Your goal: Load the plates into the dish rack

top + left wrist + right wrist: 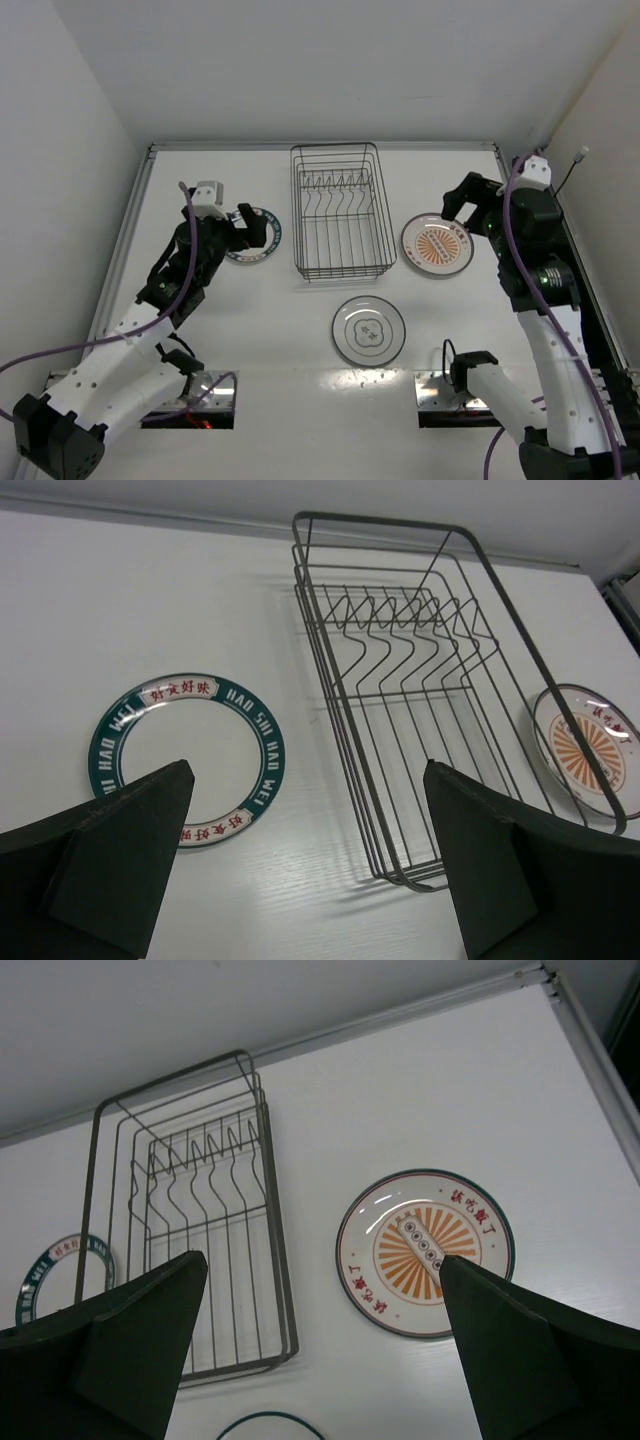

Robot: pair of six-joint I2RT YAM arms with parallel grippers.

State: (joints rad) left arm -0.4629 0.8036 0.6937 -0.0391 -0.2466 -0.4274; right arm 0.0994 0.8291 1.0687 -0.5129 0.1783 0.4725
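White-shelled left arm [118,348] and right arm [560,365], black joints [545,275], purple cables [192,250], white wrist blocks [209,194], dark wedge jaws

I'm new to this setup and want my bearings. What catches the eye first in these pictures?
An empty wire dish rack stands at the centre. Lying flat around it are a teal-rimmed plate on its left, an orange-centred plate on its right, and a ringed plate at its near side.

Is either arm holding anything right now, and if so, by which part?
Nothing is held. The left gripper and the right gripper both stand open, with nothing between their fingers.
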